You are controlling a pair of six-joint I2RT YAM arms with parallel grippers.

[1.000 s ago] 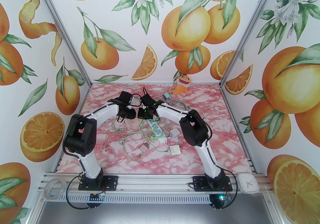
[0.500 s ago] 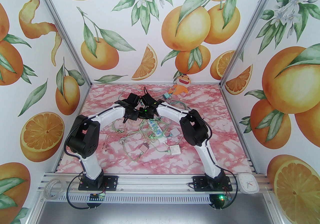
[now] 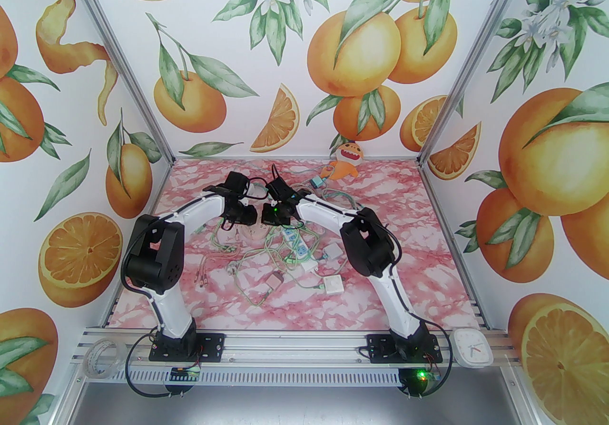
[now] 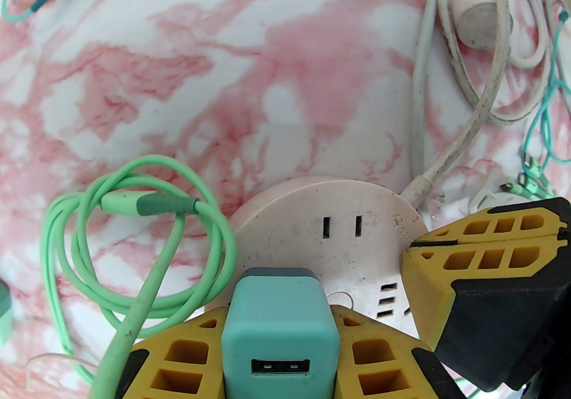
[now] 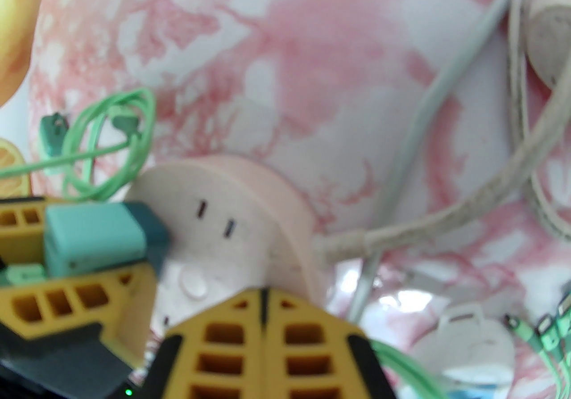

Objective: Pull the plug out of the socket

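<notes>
The socket [image 4: 312, 205] is a round, pale pink block lying flat on the pink marble table, with a white cord [image 4: 450, 151] leaving its right side. The plug [image 4: 276, 343] is a teal cube with a USB port. My left gripper [image 4: 279, 317] is shut on it, a yellow finger [image 4: 178, 352] on each side. The plug's dark end [image 5: 151, 227] meets the socket's face [image 5: 250, 192]; its prongs are hidden. My right gripper [image 5: 263, 299] is shut, tips together on the socket's near edge. From above, both grippers [image 3: 242, 218] [image 3: 271, 218] meet over the socket [image 3: 254, 233].
A green cable loop [image 4: 134, 245] lies left of the socket. A tangle of cables, a white power strip [image 3: 295, 247] and white adapters [image 3: 333, 284] lie nearer the arms. A plush toy [image 3: 347, 159] sits at the back wall. A clock [image 3: 471, 347] and a tape roll [image 3: 102, 356] rest on the front rail.
The left arm swung right against the right wrist half a second ago and is now back to the left. The right arm has hardly moved. Both grippers stayed shut.
</notes>
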